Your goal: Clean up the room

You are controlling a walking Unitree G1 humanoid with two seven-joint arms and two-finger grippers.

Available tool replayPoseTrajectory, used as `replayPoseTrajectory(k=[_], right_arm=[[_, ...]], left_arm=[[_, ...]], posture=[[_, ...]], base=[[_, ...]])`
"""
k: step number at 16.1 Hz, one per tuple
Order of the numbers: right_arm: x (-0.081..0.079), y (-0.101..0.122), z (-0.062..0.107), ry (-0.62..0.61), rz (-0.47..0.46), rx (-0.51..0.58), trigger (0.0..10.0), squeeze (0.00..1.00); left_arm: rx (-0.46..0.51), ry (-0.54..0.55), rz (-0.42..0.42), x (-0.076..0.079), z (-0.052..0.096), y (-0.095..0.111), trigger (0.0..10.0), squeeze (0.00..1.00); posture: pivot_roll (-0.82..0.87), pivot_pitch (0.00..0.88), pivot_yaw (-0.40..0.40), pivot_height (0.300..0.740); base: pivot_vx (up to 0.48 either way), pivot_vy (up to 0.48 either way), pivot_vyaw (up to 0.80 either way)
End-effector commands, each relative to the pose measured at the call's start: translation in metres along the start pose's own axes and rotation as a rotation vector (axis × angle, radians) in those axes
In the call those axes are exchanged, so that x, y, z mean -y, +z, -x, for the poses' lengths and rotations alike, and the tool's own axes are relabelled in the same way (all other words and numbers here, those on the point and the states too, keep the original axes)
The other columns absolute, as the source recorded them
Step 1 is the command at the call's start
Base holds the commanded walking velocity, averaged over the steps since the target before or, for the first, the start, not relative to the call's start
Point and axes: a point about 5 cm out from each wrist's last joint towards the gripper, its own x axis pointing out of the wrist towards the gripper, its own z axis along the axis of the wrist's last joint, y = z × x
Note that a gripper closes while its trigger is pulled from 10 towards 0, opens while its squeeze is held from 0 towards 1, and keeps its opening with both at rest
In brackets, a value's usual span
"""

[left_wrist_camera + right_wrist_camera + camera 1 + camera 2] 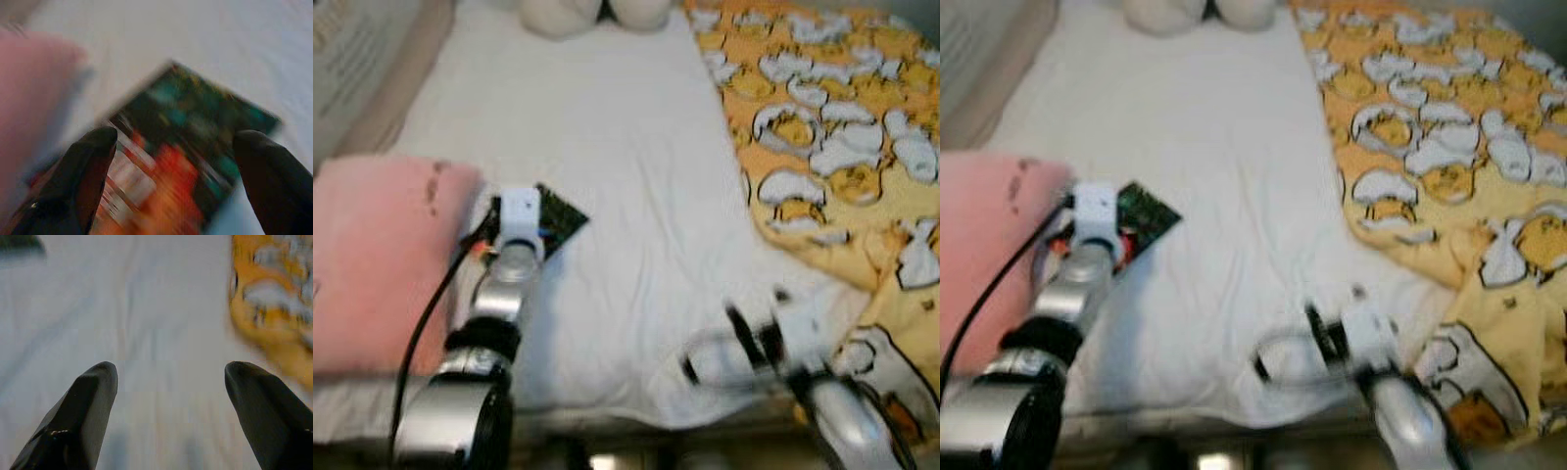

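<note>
A dark packet (564,217) with green and red print lies flat on the white bed sheet (617,117), right beside a pink pillow (382,245). My left gripper (175,139) is open just above the packet (195,122), one black finger (93,152) on each side, not closed on it. My right gripper (171,372) is open and empty over bare sheet near the bed's front edge, blurred in the left eye view (729,343). The end of the packet nearest me is hidden under the left wrist.
A yellow blanket (842,127) with a white and orange pattern covers the right side of the bed and hangs over its front corner. A pale plush toy (592,12) lies at the far end. Beige bedding (352,69) is at the far left.
</note>
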Motion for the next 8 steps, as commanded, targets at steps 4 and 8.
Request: replayPoseTrajectory(k=[4, 8], right_arm=[[0.009, 0.002, 0.035, -0.015, -0.005, -0.035, 10.0, 0.0], [0.005, -0.005, 0.068, 0.008, 0.001, -0.113, 10.0, 0.0]], left_arm=[[0.029, -0.015, -0.096, -0.003, -0.007, 0.008, 10.0, 0.0], [0.1, 0.046, -0.256, -0.025, -0.009, 0.012, 10.0, 0.0]], posture=[[-0.35, 0.245, -0.073, 0.74], [-0.37, 0.325, -0.085, 0.74]], base=[[0.0, 0.0, 0.0], [0.0, 0.0, 0.0]])
